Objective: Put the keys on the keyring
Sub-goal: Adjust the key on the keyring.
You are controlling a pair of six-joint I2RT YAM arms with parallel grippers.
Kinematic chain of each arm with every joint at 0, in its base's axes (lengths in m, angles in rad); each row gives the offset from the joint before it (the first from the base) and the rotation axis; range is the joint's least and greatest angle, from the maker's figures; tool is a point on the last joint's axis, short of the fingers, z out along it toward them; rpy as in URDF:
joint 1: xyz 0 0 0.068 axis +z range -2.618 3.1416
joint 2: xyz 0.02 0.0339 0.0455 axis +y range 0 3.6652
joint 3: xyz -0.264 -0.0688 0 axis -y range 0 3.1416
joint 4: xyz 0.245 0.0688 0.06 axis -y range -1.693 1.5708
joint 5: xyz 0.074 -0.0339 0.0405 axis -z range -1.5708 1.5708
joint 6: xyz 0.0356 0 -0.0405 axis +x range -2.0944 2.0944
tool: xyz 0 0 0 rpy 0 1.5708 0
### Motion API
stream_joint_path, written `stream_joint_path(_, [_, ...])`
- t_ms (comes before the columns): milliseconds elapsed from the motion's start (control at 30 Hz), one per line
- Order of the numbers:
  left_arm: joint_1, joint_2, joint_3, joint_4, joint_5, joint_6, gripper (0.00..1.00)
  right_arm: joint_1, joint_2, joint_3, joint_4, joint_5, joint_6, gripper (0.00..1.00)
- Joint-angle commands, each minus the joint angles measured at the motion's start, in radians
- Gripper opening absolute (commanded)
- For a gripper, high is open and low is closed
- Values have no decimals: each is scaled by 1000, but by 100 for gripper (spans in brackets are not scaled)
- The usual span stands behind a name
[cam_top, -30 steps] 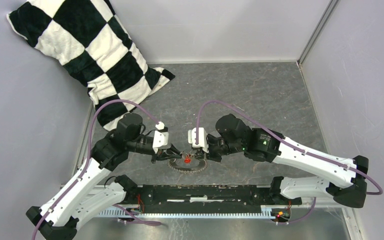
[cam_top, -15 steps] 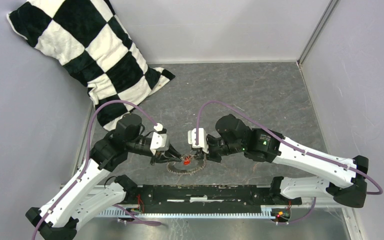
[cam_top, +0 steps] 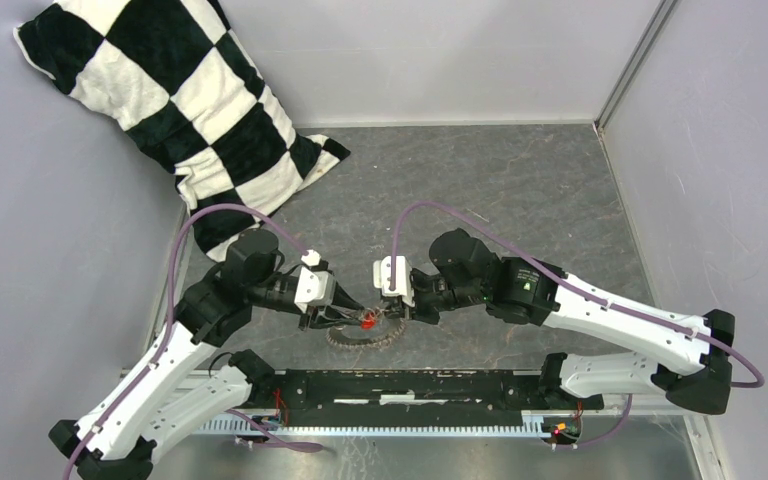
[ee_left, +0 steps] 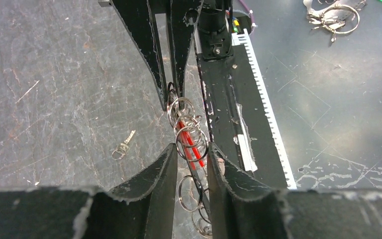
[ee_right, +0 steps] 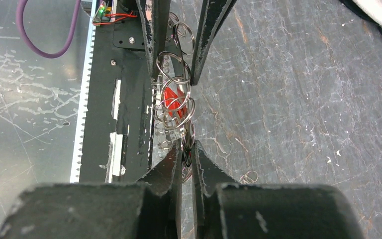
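The keyring [cam_top: 363, 335], a chain of small silver rings with a red tag [cam_top: 368, 320], hangs between my two grippers well above the table's near edge. My left gripper [ee_left: 191, 148] is slightly open at one ring of the keyring [ee_left: 191, 141], and the red tag [ee_left: 189, 142] shows behind that ring. My right gripper [ee_right: 187, 144] is shut tight on a ring of the keyring [ee_right: 174, 107], seen edge-on. The two grippers face each other tip to tip, left gripper [cam_top: 352, 313] and right gripper [cam_top: 392, 312]. The tiny key [ee_left: 123, 145] lies loose on the table left of my left gripper. It also shows in the right wrist view [ee_right: 248, 176].
A black-and-white checked pillow [cam_top: 175, 100] leans in the far left corner. A black rail [cam_top: 410, 385] runs along the near edge under the ring. Another bunch of rings [ee_left: 335, 12] lies on the metal surface beyond the rail. Walls close in on the left, the back and the right.
My left gripper has drawn back a little to the left. The keyring has shifted left with it. The right gripper has hardly moved.
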Motion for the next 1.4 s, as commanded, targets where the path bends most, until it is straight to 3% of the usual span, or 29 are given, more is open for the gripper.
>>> stream_joint_path(0, [-6,-18,42,53,31,39,36,3,6,5,71,6,5,6])
stream_joint_path(233, [-6,-49,41,34,-6,77,38,2,3,-1,68,22,5,6])
stream_joint_path(367, [-7,-56,53,-23,-34,115,29,3,-2,-4,71,30,6,6])
stream_joint_path(667, [-6,-57,55,-44,-36,120,28,2,-1,-1,68,31,6,6])
stream_joint_path(833, [-6,-42,73,-95,-15,166,17,2,-7,-6,63,37,-1,5])
stream_joint_path(933, [-6,-31,94,-146,18,224,3,3,-7,-1,60,35,-13,6])
stream_joint_path(1100, [-6,0,128,-235,78,316,2,1,7,23,63,14,-27,6])
stream_joint_path(1200, [-6,19,141,-267,96,335,2,1,26,39,61,3,-32,9])
stream_joint_path(1367, [-6,19,151,-281,99,338,2,-3,24,24,80,19,-36,23])
